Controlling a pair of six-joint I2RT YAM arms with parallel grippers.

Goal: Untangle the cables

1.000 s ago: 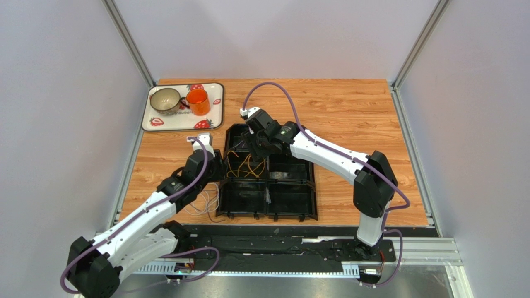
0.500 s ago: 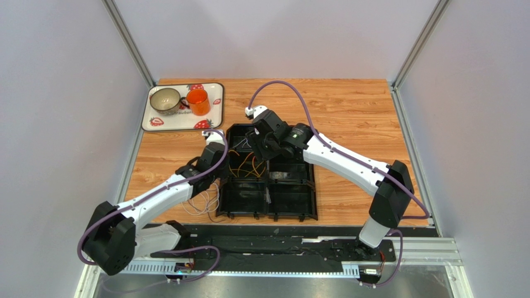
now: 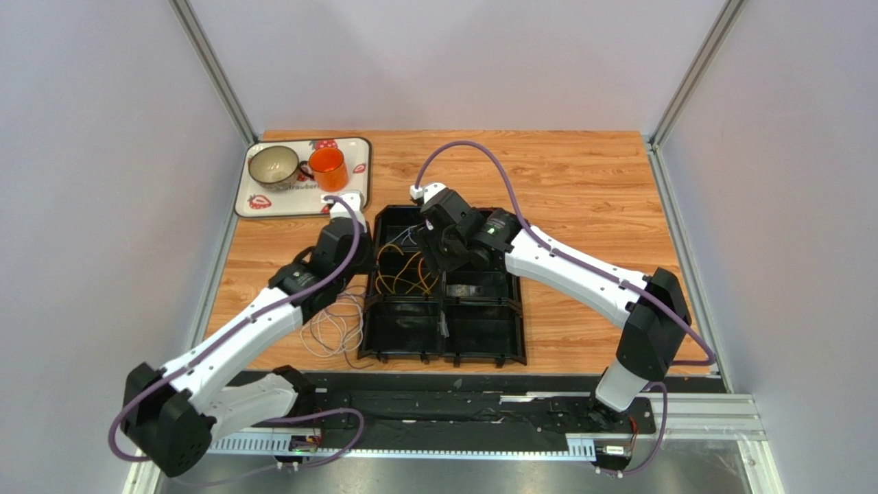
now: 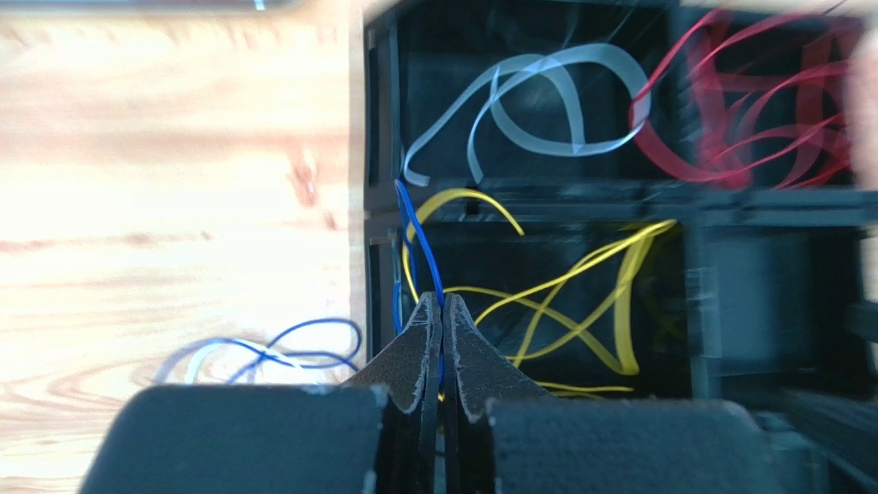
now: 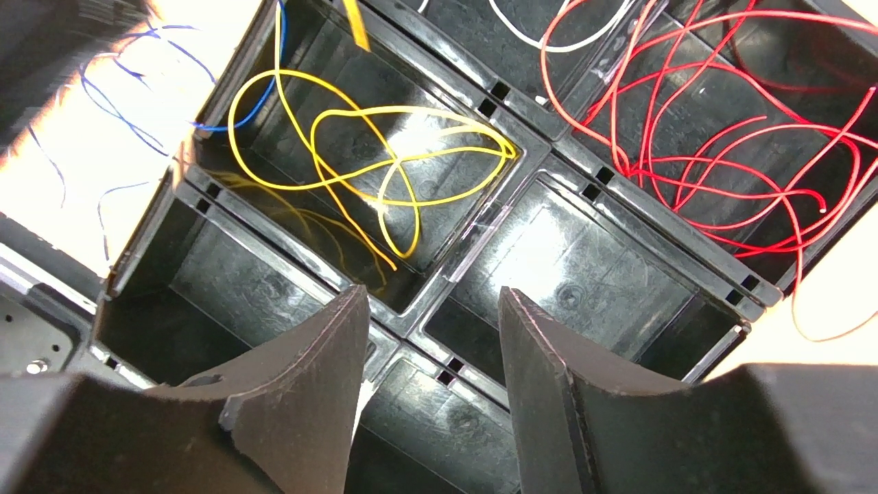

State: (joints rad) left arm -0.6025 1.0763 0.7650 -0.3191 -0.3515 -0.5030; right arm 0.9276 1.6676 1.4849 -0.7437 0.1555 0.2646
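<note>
The cables are thin loops in a black compartment tray (image 3: pixel 484 329). In the left wrist view a white cable (image 4: pixel 536 103) and a red cable (image 4: pixel 752 113) fill the far compartments, and a yellow cable (image 4: pixel 577 309) fills a nearer one. A blue cable (image 4: pixel 412 226) rises over the tray's left wall, and my left gripper (image 4: pixel 442 301) is shut on it. More blue loops (image 4: pixel 294 345) lie on the wood. My right gripper (image 5: pixel 431 298) hovers open over the tray's dividers, near the yellow cable (image 5: pixel 381 165) and the red cable (image 5: pixel 701 134), holding nothing.
A strawberry-print tray (image 3: pixel 356 154) at the back left carries a beige-green cup (image 3: pixel 273 165) and an orange cup (image 3: pixel 328 169). Loose pale cable loops (image 3: pixel 335 329) lie on the wood left of the black tray. Grey walls and metal posts enclose the table.
My left gripper has closed onto the blue cable at the tray's left edge, and its arm has shifted. The right arm has drifted slightly right over the tray and stays open.
</note>
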